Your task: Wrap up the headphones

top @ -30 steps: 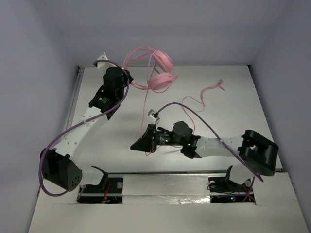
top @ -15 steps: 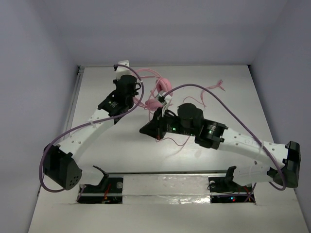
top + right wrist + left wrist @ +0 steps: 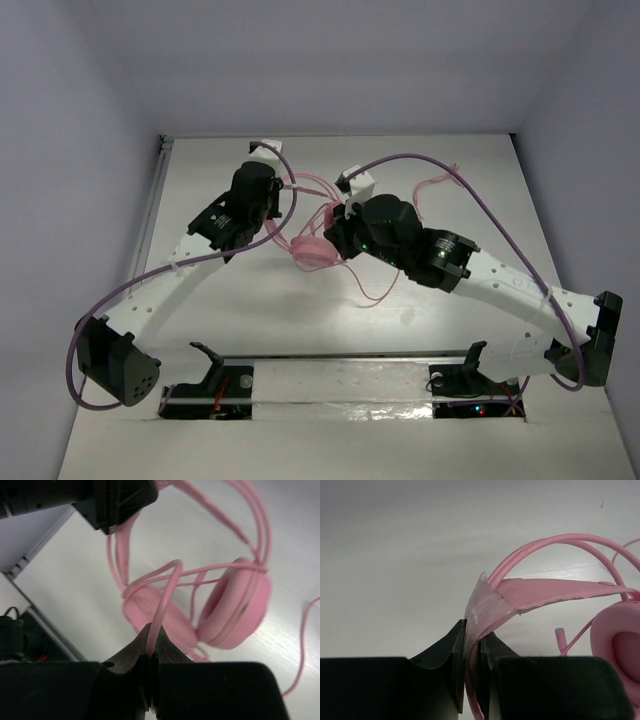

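The pink headphones [image 3: 314,250] hang from my left gripper [image 3: 280,205] above the table's middle. In the left wrist view, the left gripper [image 3: 472,647] is shut on the headband [image 3: 545,592] at a taped spot, with one ear cup [image 3: 620,645] at the right. My right gripper [image 3: 335,238] sits just right of the cups. In the right wrist view, the right gripper [image 3: 151,652] is shut on the thin pink cable [image 3: 167,595], which runs up across the two cups [image 3: 235,605]. A slack loop of cable [image 3: 378,290] lies on the table.
The cable's far end [image 3: 440,180] lies at the back right of the white table [image 3: 480,215]. Purple arm cables [image 3: 470,195] arch over both arms. Grey walls close in the back and sides. The arm bases [image 3: 215,385] stand at the near edge.
The left gripper carried the headphones from the back wall towards the middle of the table. The right arm reached out and moved back and right with the cable, close beside the cups.
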You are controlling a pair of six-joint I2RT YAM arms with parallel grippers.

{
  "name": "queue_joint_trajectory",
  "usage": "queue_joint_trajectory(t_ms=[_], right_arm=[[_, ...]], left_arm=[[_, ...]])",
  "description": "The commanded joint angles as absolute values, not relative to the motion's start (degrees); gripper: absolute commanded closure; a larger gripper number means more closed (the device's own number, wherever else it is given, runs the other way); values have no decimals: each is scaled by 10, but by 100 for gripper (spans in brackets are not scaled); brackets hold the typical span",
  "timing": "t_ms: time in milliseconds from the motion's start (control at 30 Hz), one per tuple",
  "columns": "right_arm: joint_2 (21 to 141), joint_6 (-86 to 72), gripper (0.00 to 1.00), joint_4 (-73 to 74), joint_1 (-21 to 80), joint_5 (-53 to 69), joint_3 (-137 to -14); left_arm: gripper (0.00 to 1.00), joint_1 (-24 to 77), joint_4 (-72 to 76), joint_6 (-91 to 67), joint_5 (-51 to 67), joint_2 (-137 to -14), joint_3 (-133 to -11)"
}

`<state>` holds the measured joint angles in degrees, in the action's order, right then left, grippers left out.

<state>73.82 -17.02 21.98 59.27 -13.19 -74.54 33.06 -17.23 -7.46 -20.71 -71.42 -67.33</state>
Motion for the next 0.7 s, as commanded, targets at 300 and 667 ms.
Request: queue_joint_trajectory(t_ms=[300,667], right_arm=[[754,-90,99,239,582,-333,-759],[707,-105,85,213,536,-414,-706]], left_arm=[[100,335,-256,-49,-3,-715,-767],[100,320,-258,-47,83,-703,-762]])
